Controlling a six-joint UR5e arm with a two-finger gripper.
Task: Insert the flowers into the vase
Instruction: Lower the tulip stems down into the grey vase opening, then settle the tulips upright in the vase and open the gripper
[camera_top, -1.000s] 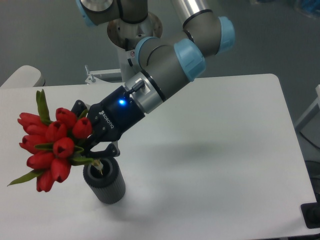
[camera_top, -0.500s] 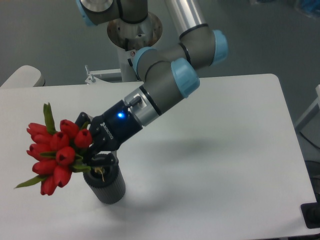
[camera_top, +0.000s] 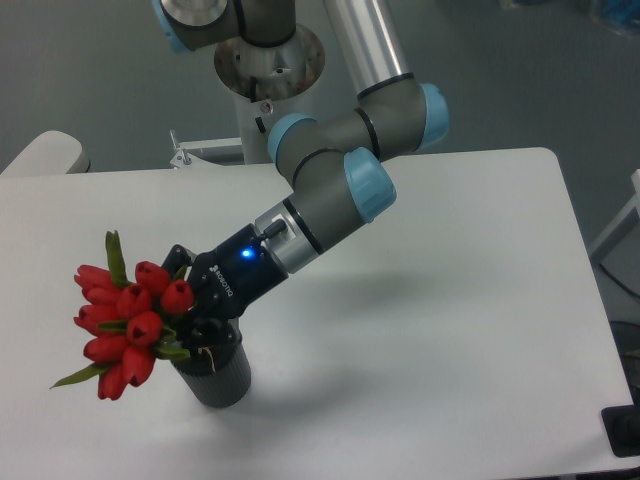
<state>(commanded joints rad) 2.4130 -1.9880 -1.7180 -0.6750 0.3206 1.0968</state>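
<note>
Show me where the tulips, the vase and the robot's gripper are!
tulips (camera_top: 128, 328): fixed camera view, on a red bud mid-bunch.
vase (camera_top: 222, 380): fixed camera view, on its dark grey side wall.
gripper (camera_top: 192, 332): fixed camera view, between its fingertips, at the stems above the vase.

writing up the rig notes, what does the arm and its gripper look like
The arm has grey joint housings with light blue caps and a shiny silver tube link. At the wrist, a silver ring meets the black two-finger gripper, which carries a lit blue light and small white lettering.
</note>
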